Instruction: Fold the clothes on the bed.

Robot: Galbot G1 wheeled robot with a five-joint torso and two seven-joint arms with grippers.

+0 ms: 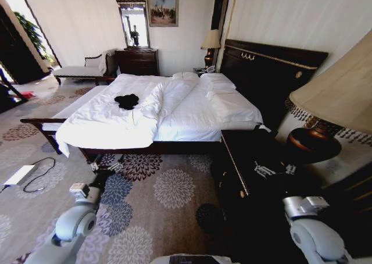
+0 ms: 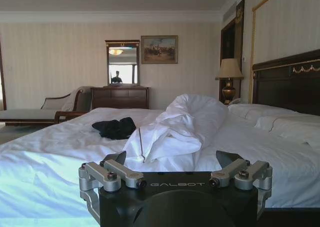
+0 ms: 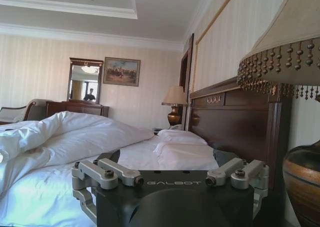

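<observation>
Both pairs of fingers are spread and hold nothing. The left gripper is held well above the carpet, short of the bed's near side; the right gripper is held at the nightstand. The T-shirt is seen crumpled on the duvet, at about twelve o'clock from the left gripper, well apart. It is judged light and limp; a raised outer fold should be pinched. Open duvet surrounds it, bounded at three o'clock by a bunched ridge.
</observation>
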